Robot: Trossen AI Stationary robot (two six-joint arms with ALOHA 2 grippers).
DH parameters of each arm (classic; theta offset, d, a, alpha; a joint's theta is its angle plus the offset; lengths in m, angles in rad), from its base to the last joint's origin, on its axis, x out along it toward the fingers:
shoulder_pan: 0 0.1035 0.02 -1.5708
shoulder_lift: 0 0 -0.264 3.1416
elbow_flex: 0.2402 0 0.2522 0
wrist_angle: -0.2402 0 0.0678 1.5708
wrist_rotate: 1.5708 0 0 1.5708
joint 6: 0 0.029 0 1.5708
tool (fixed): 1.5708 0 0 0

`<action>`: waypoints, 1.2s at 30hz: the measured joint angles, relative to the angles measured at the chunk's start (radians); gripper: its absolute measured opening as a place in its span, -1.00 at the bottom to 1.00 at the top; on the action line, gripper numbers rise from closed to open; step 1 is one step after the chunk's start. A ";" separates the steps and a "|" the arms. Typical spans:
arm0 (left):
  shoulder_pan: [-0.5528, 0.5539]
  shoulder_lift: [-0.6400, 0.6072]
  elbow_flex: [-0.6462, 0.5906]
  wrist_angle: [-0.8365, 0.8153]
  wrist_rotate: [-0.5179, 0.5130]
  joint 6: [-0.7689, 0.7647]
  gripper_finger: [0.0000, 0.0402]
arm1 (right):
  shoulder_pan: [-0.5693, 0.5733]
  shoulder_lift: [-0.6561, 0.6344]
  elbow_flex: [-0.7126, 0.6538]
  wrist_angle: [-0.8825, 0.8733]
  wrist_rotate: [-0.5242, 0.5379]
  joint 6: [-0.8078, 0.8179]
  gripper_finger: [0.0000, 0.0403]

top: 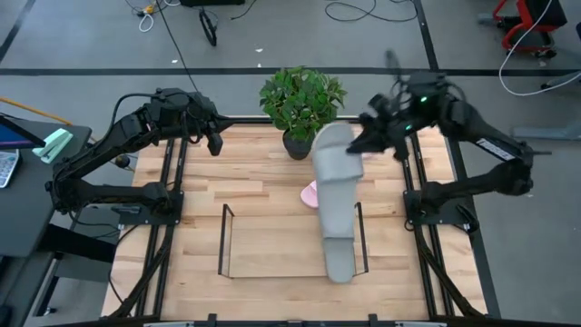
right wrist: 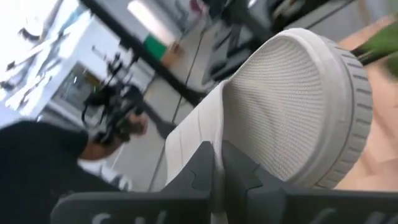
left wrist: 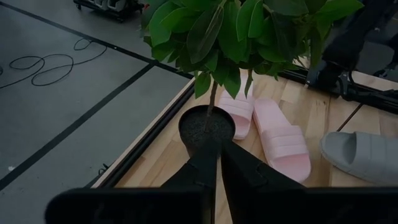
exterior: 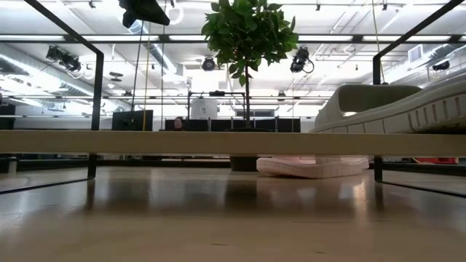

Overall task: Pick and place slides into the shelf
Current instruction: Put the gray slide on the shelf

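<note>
My right gripper [top: 356,143], upper right of centre in the high view, is closed on a grey slide [top: 334,200]; in the right wrist view my fingers [right wrist: 208,168] pinch the edge of its strap. The slide hangs tilted, lifted beside the potted plant [top: 301,100]; a second grey slide lies across the right side of the shelf [top: 224,241], lower centre of frame. In the low view that second slide [exterior: 393,109] rests on the shelf, toward the right edge.

My left gripper [top: 214,141] hangs upper left of centre, clear of everything, fingers [left wrist: 211,168] pinched together with nothing between them.

Pink pair: two slides [left wrist: 280,137] lie side by side on the table [top: 263,182] just beside the plant pot [left wrist: 205,127]. In the high view only a pink edge [top: 310,193] shows, under the grey ones. A grey slide [left wrist: 360,155] shows at the right edge of the left wrist view.
</note>
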 joint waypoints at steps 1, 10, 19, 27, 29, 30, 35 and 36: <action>0.000 0.000 0.000 0.000 0.000 0.000 -0.87 | 0.031 0.014 0.000 0.000 0.013 -0.006 -0.93; 0.000 0.000 0.000 0.000 0.000 0.000 -0.91 | 0.239 0.124 0.000 -0.067 0.228 -0.044 -0.93; 0.000 0.000 0.000 0.000 0.000 0.000 -0.85 | 0.354 0.186 -0.057 -0.080 0.430 -0.028 -0.93; 0.000 0.000 0.000 -0.001 0.000 0.001 -0.88 | 0.389 0.180 -0.266 0.198 0.448 0.118 -0.93; 0.000 0.000 0.000 -0.001 0.000 0.001 -0.90 | 0.395 0.180 -0.309 0.249 0.449 0.149 -0.93; 0.000 0.000 0.000 -0.001 0.000 0.001 -0.90 | 0.397 0.180 -0.329 0.268 0.450 0.160 -0.93; 0.000 0.000 0.000 -0.001 0.000 0.001 -0.89 | 0.415 0.180 -0.401 0.290 0.539 0.185 -0.93; 0.000 0.000 0.000 -0.001 0.000 0.000 -0.89 | 0.415 0.180 -0.412 0.290 0.555 0.190 -0.93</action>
